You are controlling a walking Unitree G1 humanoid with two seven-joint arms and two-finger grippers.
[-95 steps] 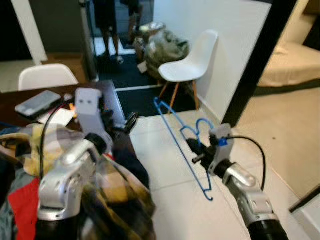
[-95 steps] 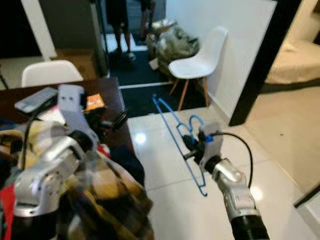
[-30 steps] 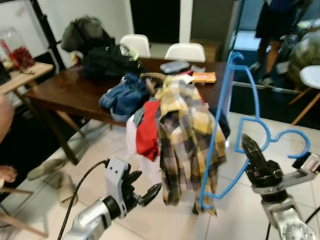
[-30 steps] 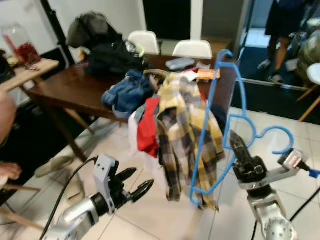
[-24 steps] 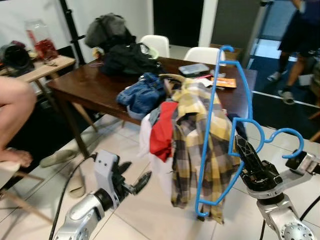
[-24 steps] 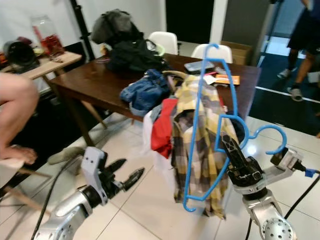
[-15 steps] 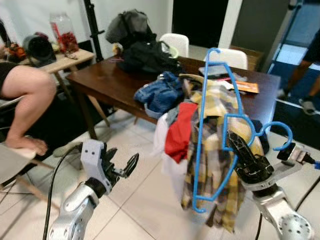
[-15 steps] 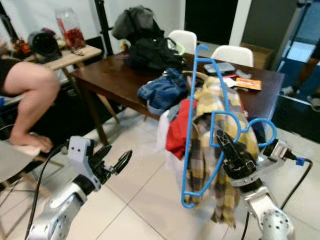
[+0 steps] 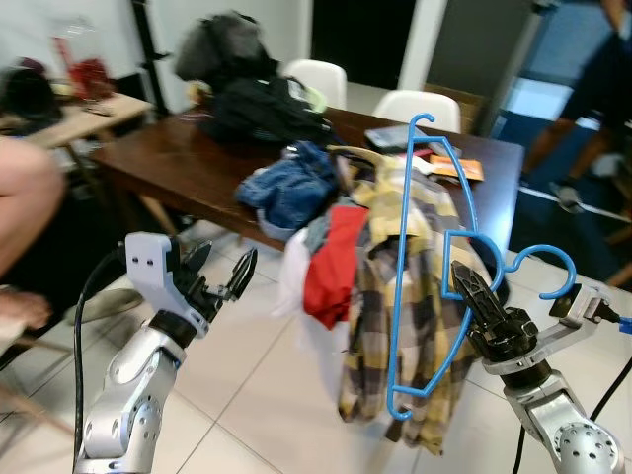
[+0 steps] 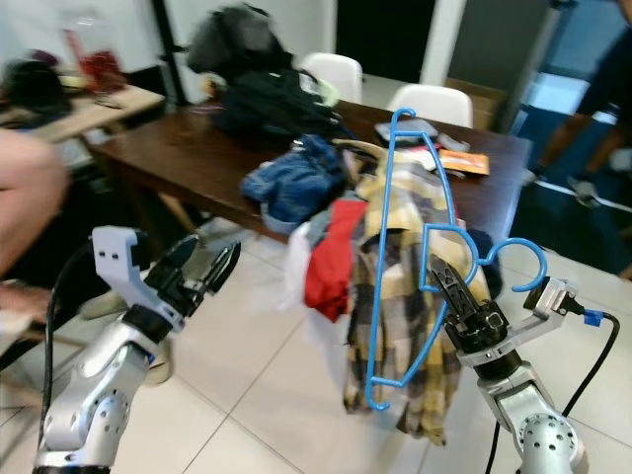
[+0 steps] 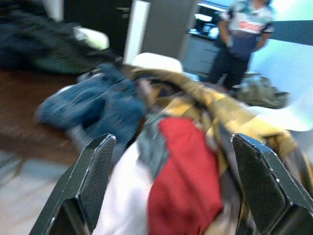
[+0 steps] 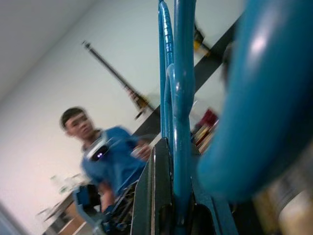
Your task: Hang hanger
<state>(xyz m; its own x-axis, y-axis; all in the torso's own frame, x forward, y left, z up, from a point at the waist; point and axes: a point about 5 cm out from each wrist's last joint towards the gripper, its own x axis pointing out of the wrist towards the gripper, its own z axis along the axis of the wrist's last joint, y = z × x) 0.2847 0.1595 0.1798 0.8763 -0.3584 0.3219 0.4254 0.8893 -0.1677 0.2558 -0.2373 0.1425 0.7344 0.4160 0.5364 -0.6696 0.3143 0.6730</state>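
A blue wire hanger (image 9: 399, 296) stands upright in front of me, its hook (image 9: 545, 254) pointing right. My right gripper (image 9: 461, 276) is shut on it near the hook's base; the right wrist view has the blue bars (image 12: 183, 98) running close between the fingers. Behind the hanger a yellow plaid shirt (image 9: 434, 326) and a red cloth (image 9: 326, 272) droop off the table's edge, beside blue jeans (image 9: 286, 188). My left gripper (image 9: 219, 263) is open at the lower left, holding nothing. It faces the red cloth (image 11: 186, 181) and the jeans (image 11: 93, 105).
A dark wooden table (image 9: 178, 163) carries a black bag (image 9: 259, 99) and small items. White chairs (image 9: 321, 79) stand behind it. A person's knee (image 9: 25, 193) shows at far left, another person (image 9: 602, 89) stands at back right. White tiled floor (image 9: 267, 395) lies below.
The camera has swung, shifting the whole scene. My left gripper has lowered and points more toward the clothes. The right gripper keeps the hanger upright as before.
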